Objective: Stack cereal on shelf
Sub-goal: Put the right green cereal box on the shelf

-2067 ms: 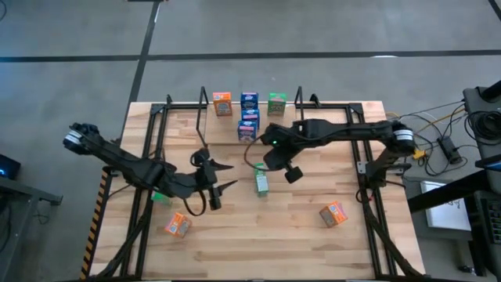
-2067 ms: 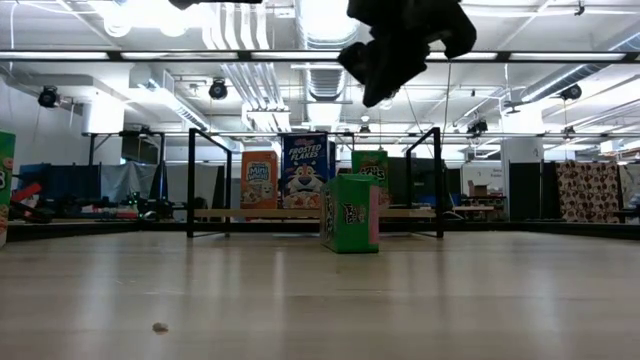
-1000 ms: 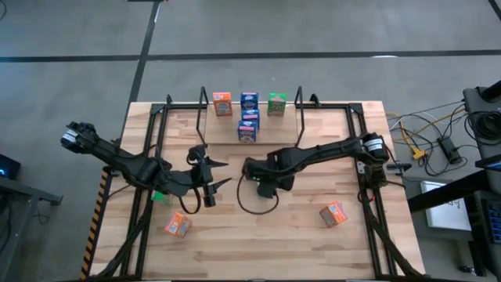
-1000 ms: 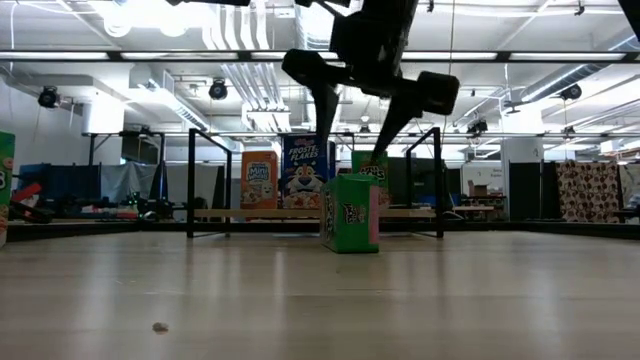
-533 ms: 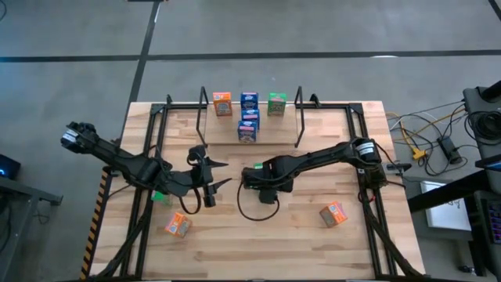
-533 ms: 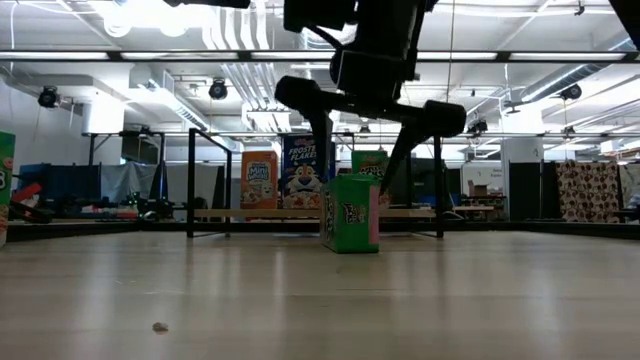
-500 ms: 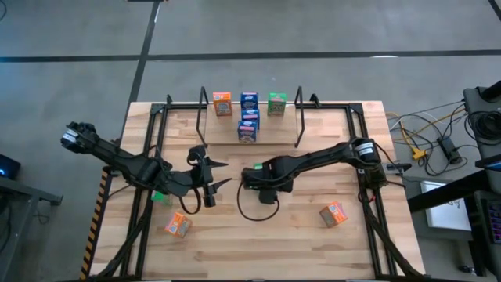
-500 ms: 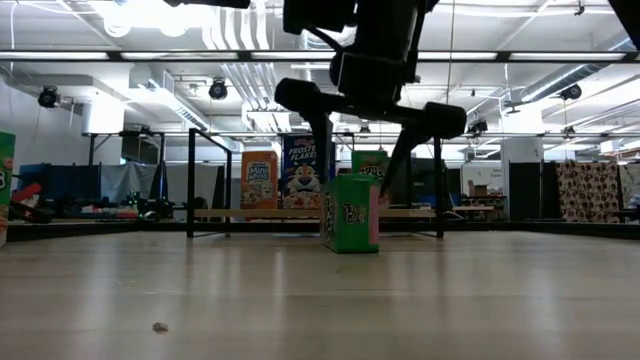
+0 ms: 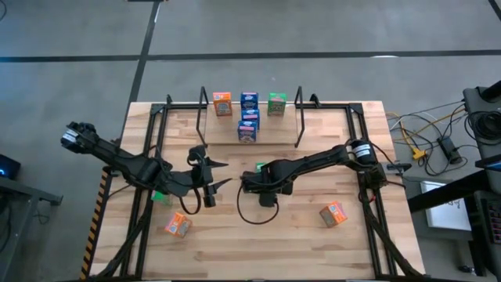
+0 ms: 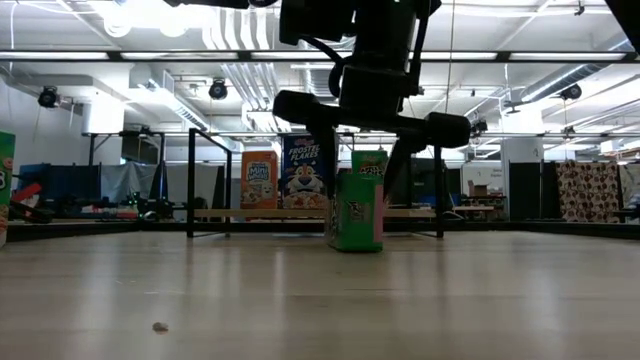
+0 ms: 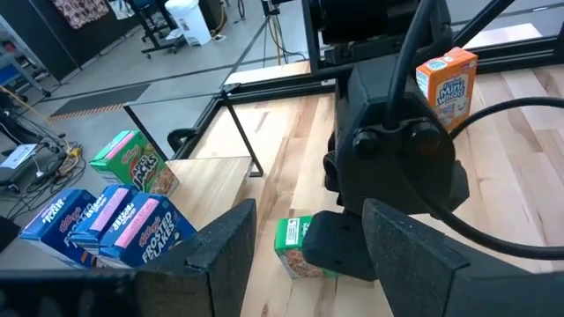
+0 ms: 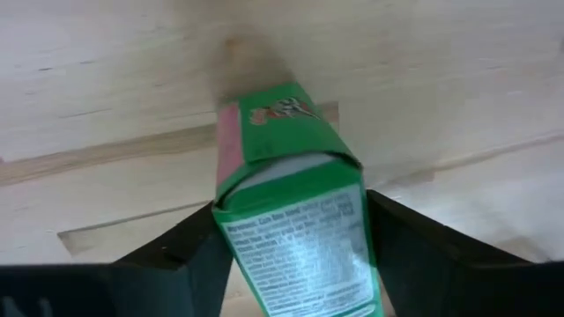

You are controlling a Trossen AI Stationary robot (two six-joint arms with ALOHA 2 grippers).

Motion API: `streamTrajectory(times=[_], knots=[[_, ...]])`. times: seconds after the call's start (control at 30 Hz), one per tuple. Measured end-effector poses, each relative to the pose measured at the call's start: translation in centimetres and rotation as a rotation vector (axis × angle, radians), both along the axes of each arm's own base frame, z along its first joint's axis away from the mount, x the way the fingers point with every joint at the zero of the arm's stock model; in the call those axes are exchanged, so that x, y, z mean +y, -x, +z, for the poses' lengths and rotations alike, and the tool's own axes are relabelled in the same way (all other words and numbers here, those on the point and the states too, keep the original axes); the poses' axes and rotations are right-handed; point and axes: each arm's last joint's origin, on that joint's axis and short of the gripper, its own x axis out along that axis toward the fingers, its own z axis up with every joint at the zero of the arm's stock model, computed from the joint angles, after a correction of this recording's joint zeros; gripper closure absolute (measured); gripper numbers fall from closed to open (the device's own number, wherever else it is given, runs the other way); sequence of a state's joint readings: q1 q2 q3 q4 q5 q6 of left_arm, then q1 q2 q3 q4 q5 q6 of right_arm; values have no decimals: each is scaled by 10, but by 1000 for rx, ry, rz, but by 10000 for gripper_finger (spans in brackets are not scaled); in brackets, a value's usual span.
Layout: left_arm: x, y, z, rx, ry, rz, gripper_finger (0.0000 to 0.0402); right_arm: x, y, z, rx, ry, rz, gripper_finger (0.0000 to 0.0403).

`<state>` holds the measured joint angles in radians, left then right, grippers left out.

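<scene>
Right gripper: straddles upright green cereal box from above, fingers flanking both sides, narrowing, apparently touching; shelf beyond it.

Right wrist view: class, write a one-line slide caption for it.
Right gripper fingers straddle an upright green cereal box standing on the wooden table.

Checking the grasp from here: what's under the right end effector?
A green cereal box stands upright on the table between the right end effector's fingers. From above, the arm covers nearly all of it; whether the pads touch isn't visible.
</scene>
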<state>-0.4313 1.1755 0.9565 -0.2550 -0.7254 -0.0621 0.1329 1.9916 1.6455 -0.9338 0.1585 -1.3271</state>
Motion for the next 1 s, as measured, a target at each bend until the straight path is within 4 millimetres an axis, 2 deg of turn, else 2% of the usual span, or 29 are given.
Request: streamTrajectory(times=[0.27, 0.4, 0.57, 0.77, 1.0], knots=[[0, 0, -1, -1, 6, 1, 209, 0, 1, 2, -16, -19, -83, 232], [0, 0, -1, -5, 8, -5, 209, 0, 4, 13, -54, -48, -177, 244], [-4, -4, -7, -29, 6, -135, 209, -2, 15, 43, -124, -102, -328, 252], [-6, -7, -17, -159, -40, -234, 209, -6, 41, 90, -223, -204, -541, 254], [3, -8, -29, -300, -55, -292, 209, -23, 80, 139, -322, -470, -753, 254]])
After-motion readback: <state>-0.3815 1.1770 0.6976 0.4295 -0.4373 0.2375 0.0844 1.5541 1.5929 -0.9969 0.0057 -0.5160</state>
